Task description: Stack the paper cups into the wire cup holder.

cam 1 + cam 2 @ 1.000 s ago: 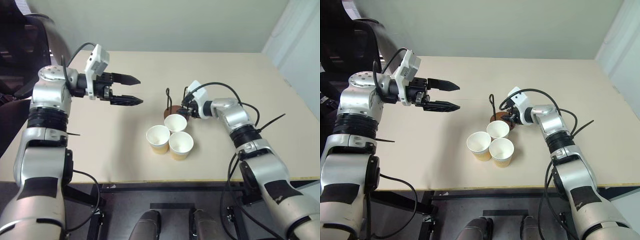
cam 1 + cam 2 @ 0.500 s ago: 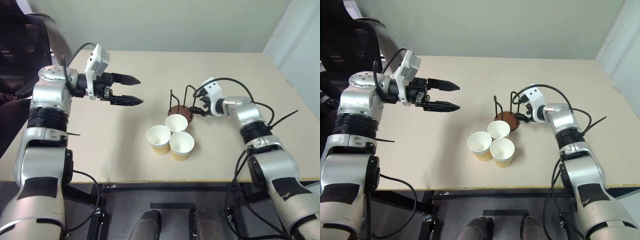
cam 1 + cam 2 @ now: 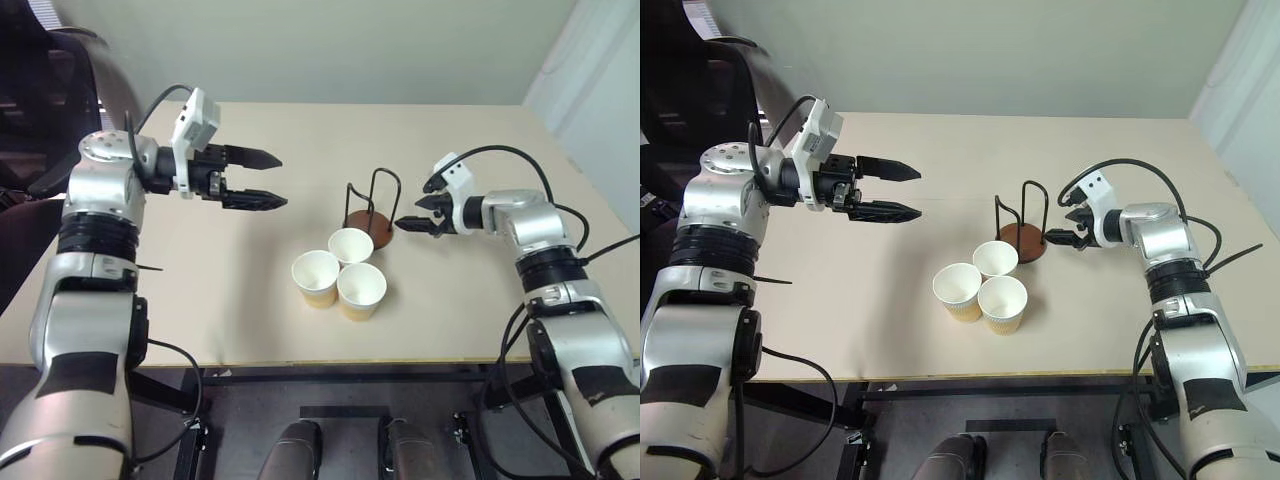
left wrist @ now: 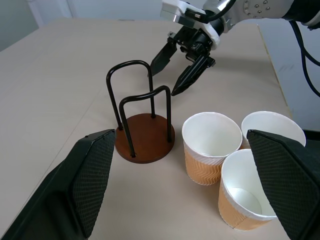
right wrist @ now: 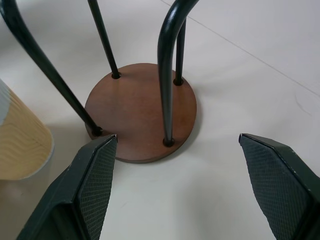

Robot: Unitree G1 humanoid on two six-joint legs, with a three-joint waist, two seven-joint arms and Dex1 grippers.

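paper cups (image 3: pixel 340 274) hide the wire cup holder (image 3: pixel 367 221) base's near edge; both end effectors gape empty.

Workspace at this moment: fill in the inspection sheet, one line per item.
Surface: beige table, flat, with a faint seam line running across it.
Job's things: three paper cups upright, bunched together, all empty; wire cup holder upright just behind them, nothing in it.
Clutter: nothing seen.
Grippers: left gripper open, hovering above the table, apart from everything; right gripper open, beside the holder's base, holding nothing.
Cables: black cables loop over both forearms, off the table top.
Surroundings: pale wall behind the table; dark chair at the far left corner.
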